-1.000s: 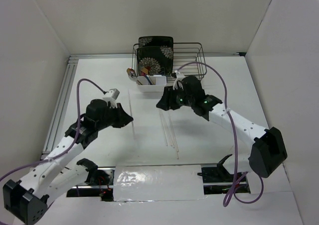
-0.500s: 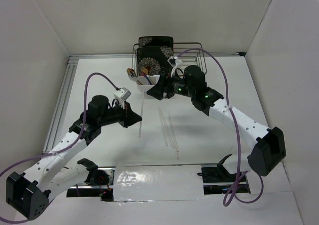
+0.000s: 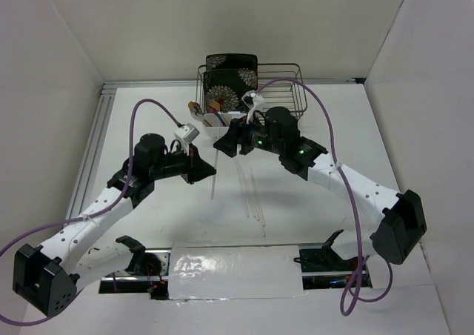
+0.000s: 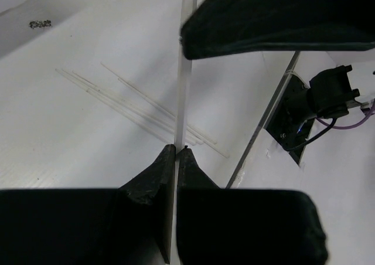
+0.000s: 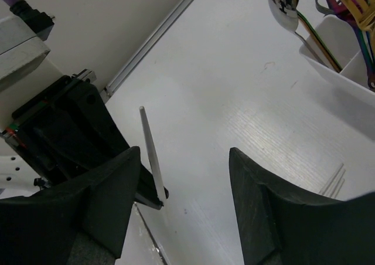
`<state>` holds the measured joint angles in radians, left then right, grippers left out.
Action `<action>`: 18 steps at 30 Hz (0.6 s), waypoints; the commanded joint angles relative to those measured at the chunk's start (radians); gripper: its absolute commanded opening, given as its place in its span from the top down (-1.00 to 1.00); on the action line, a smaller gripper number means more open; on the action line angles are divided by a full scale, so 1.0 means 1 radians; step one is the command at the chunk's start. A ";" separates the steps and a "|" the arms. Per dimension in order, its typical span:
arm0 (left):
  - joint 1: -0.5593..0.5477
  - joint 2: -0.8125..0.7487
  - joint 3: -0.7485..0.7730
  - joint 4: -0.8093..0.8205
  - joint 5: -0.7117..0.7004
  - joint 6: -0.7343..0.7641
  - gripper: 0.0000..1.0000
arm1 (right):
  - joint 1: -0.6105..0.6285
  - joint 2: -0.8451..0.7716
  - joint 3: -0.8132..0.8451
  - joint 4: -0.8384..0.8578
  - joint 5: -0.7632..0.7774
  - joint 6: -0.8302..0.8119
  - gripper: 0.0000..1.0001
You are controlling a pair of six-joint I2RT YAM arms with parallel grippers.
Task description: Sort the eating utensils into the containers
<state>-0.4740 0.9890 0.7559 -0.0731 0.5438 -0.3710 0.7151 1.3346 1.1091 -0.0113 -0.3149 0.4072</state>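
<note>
Left claw [image 4: 176, 151] is pinched tight on one pale chopstick [image 4: 184, 89], with loose chopsticks [image 3: 253, 194] lying on the white table [image 3: 148, 120] near its right side. Further right, the right claw [image 5: 183, 156] gapes wide and empty. The white caddy [image 5: 343, 95] of utensils sits just beyond it, and plain white walls [image 3: 222, 24] enclose everything.

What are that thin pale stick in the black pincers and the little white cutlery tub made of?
The thin pale chopstick looks like frosted, slightly translucent plastic, going by its milky, glassy look; wood seems unlikely. The small white rectangular caddy looks like smooth matte moulded plastic: thin walls, even colour, rounded rim.
</note>
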 commanded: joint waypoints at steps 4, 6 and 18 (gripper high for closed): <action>-0.003 0.034 0.062 0.067 0.074 -0.002 1.00 | 0.038 0.001 0.024 0.070 0.114 -0.016 -0.13; -0.003 0.034 0.066 0.098 0.084 -0.002 1.00 | 0.052 0.024 0.038 0.070 0.123 -0.030 -0.01; -0.005 0.096 0.140 0.087 0.003 -0.003 -0.85 | 0.023 0.023 0.193 -0.025 0.299 -0.174 1.00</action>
<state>-0.4747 1.0950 0.8330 -0.0174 0.5774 -0.3702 0.7692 1.3678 1.1908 -0.0475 -0.1181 0.3412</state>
